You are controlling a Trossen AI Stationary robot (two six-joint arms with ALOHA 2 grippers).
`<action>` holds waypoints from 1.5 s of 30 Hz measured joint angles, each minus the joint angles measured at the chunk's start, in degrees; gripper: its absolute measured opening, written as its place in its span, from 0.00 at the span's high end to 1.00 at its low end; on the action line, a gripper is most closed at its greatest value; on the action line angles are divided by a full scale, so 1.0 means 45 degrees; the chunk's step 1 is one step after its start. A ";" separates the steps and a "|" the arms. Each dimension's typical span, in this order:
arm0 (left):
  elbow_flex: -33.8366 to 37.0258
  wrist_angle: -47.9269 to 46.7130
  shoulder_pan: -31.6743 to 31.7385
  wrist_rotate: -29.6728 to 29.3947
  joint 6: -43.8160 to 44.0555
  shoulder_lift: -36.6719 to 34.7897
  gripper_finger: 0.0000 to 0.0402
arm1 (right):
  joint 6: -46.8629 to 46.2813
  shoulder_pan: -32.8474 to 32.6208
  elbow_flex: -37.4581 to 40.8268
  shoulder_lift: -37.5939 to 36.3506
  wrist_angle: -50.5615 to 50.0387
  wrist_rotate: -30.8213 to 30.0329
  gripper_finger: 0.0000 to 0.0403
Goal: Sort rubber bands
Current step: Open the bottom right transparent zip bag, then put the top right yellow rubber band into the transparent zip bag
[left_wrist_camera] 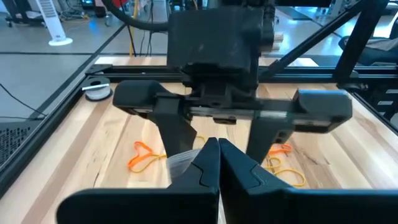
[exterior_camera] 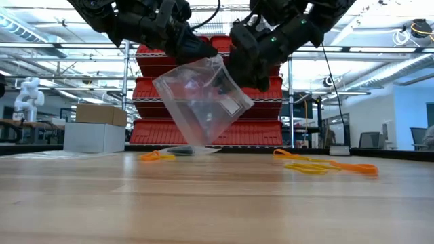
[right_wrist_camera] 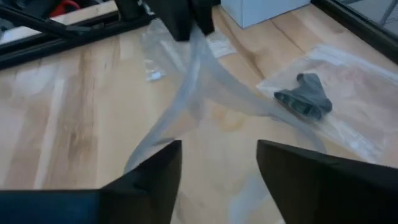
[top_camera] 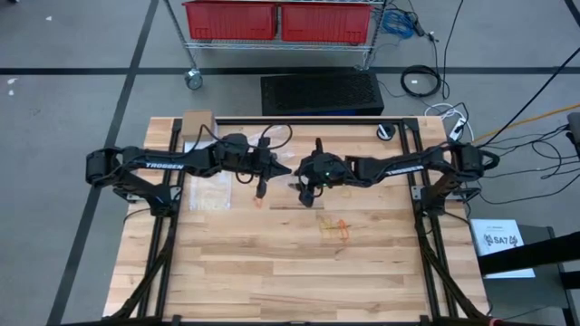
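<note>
A clear plastic bag (exterior_camera: 203,102) hangs over the table's middle, between my two grippers. My left gripper (top_camera: 262,186) is shut on it. My right gripper (right_wrist_camera: 219,149) faces the left one from the right and is open, its fingers on either side of the bag's rim (right_wrist_camera: 199,81). Orange and pale yellow rubber bands (top_camera: 335,226) lie loose on the wood, nearer than the grippers and to their right. They also show in the low view (exterior_camera: 325,164). One orange band (exterior_camera: 157,156) lies below the left gripper. My left gripper pinches the bag's upper rim (right_wrist_camera: 193,34) between its two shut fingers, which slant down from the table's left. The bag hangs tilted below them, and its lower corner (exterior_camera: 198,142) is close over the table. My right gripper: I cannot tell whether its fingers touch the rim.
A flat clear bag holding black bands (right_wrist_camera: 305,102) lies on the table under the left arm, with other flat bags (top_camera: 208,195) beside it. A cardboard box (top_camera: 198,122) stands at the far left and a tape roll (top_camera: 388,132) at the far right. Bare wood fills the near half.
</note>
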State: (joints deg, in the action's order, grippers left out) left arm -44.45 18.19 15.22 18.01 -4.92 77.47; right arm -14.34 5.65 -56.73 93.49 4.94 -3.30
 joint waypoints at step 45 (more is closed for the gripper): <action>-0.0005 -0.0947 0.0015 -0.0129 -0.0351 0.0000 1.00 | -0.4995 -0.0029 0.2569 -0.2652 -0.7987 -0.2815 0.42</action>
State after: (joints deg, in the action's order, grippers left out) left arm -44.47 13.93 15.29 17.43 -6.50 77.47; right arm -36.82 5.52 -45.17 81.56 -31.00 -15.97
